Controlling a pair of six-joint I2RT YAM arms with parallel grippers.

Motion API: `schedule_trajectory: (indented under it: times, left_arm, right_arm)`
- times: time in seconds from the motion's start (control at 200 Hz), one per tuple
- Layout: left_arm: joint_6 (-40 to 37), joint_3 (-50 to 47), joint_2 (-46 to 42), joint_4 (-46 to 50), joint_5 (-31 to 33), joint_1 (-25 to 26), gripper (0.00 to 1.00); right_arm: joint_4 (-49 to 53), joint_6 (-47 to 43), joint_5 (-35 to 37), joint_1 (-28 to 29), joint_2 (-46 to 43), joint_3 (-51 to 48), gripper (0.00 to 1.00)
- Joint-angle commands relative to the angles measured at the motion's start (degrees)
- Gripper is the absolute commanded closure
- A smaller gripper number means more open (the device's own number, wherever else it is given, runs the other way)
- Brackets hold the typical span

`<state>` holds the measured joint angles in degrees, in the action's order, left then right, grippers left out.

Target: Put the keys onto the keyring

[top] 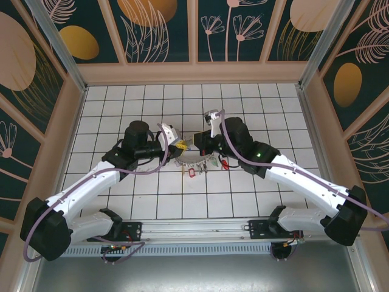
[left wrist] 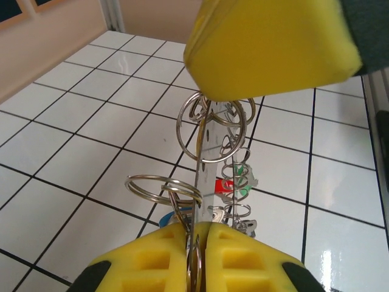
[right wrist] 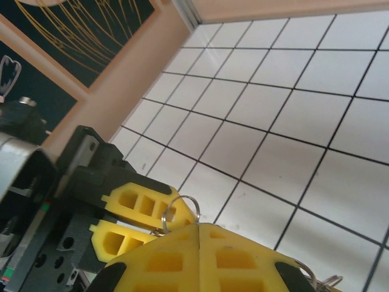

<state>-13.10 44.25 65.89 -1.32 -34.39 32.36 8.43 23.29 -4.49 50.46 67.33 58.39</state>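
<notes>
Keyring (left wrist: 178, 126) clamped by left gripper (left wrist: 194, 234) and right gripper (right wrist: 199, 234), coloured keys (top: 206, 164) dangling beneath in top view

left arm (top: 85, 185), right arm (top: 304, 176): white shells, black joints | cables (top: 165, 149): purple, looping | fingers (left wrist: 152, 258): yellow, hollow-pocketed | right arm: green light (top: 258, 154) lit

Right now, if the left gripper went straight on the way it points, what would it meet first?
Likely the right gripper, shut on the far end of the keyring that the left gripper also clamps; depth is unclear.
</notes>
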Motion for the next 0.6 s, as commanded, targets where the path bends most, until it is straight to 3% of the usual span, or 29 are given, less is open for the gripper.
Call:
schedule_trajectory:
  times: [0.0,0.045,0.23,0.41,0.596]
  left_arm:
    - [4.2,-1.0,-1.0,-5.0,1.4,-0.2,1.0]
    - [3.8,-1.6,-1.7,-5.8,2.9,-0.2,1.0]
    - [-0.9,-1.7,-2.4,-5.4,4.3,-0.2,1.0]
    - [-4.6,-1.4,-2.8,-4.5,4.4,-0.1,1.0]
    - [-0.7,0.0,-2.0,-4.2,6.2,-0.2,1.0]
  right_arm:
    - [-5.3,0.9,-3.0,-0.8,-1.6,-0.8,1.0]
    - [-4.3,1.0,-4.4,-1.2,-2.0,-0.8,1.0]
    - [0.3,2.1,-8.7,-3.9,-2.9,0.6,0.82]
    - [7.3,2.1,-12.1,-7.0,-1.1,4.6,0.73]
    - [9.1,7.1,-17.7,-6.5,0.8,5.8,0.72]
